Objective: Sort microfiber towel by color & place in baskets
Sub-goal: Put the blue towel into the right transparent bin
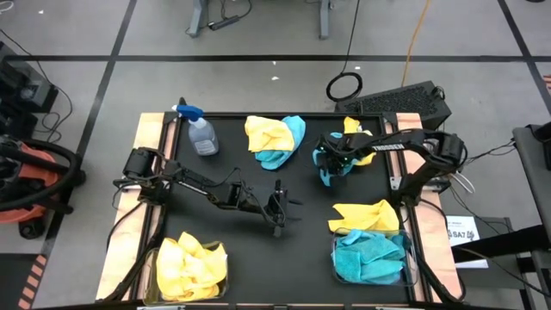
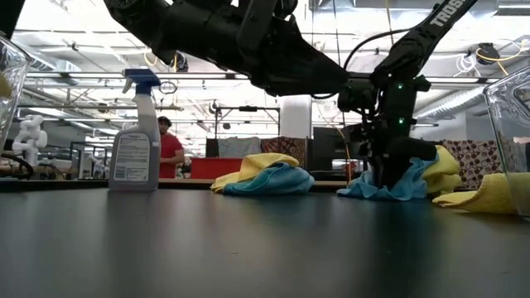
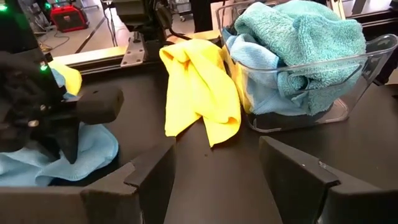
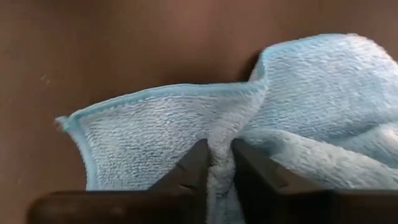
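Observation:
A turquoise blue microfiber towel [image 1: 331,168] lies crumpled on the black table at the far right, next to a yellow towel [image 1: 359,142]. My right gripper [image 4: 219,180] points down onto the blue towel [image 2: 383,187] and is shut on it. My left gripper [image 3: 214,180] hovers open near the table's middle [image 1: 280,208] with nothing between its fingers. Another yellow towel [image 3: 199,87] lies against the right basket [image 1: 411,258], which holds blue towels. The left basket [image 1: 155,274] holds yellow towels. A yellow and blue pile [image 1: 275,139] lies at the far middle. My right gripper pinches a raised fold [image 4: 219,146] of the blue towel between its two fingers [image 4: 193,168]. The fingers come from above, pointing steeply down. The rest of the towel lies spread on the table around the fingers, a hemmed edge [image 4: 143,94] to one side.
A clear spray bottle [image 1: 200,133] with a blue trigger stands at the far left. Bare black table lies between the two baskets and around my left gripper. A person in red [image 2: 170,149] is in the room beyond the table.

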